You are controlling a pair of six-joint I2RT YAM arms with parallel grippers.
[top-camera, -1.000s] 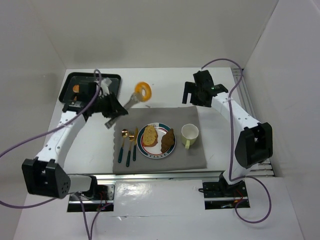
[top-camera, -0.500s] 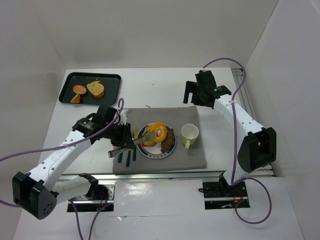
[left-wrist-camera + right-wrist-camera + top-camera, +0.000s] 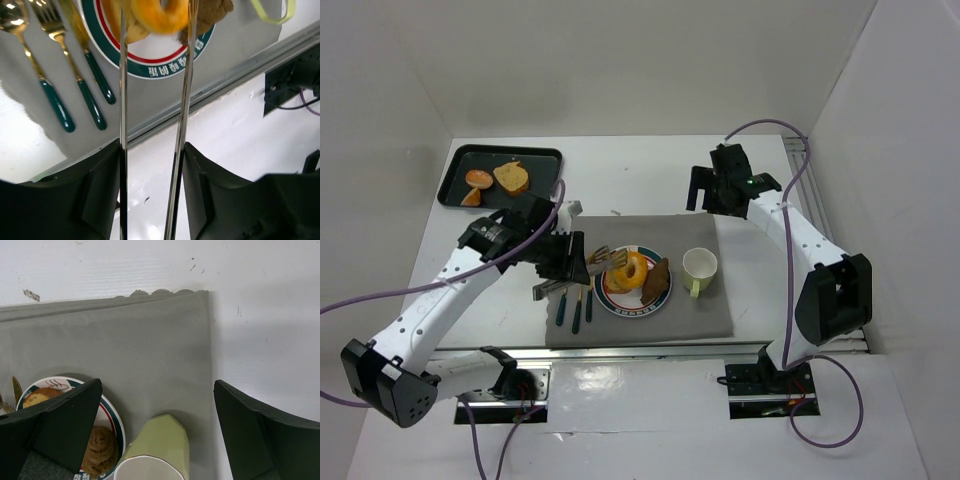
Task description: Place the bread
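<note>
An orange ring of bread point(image 3: 634, 270) rests on the plate point(image 3: 611, 305), leaning on a slice there, between the tips of metal tongs point(image 3: 602, 260). My left gripper point(image 3: 567, 262) is part open at the tongs' two arms. In the left wrist view each arm presses against a finger of the left gripper point(image 3: 152, 147), and the ring of bread point(image 3: 160, 15) sits at the top edge between the arms, over the plate point(image 3: 160, 52). My right gripper point(image 3: 705, 190) hangs open over the mat's back right corner, and the right gripper point(image 3: 157, 385) holds nothing.
A brown pastry point(image 3: 658, 281) also lies on the plate. A green cup point(image 3: 699, 266) stands right of it on the grey mat point(image 3: 705, 315). Green-handled cutlery point(image 3: 577, 305) lies left of the plate. A black tray point(image 3: 548, 158) with bread pieces sits at the back left.
My left arm carried the ring of bread in the tongs from behind the mat down onto the plate. The tongs' arms now stand wider apart. The right arm has barely moved.
</note>
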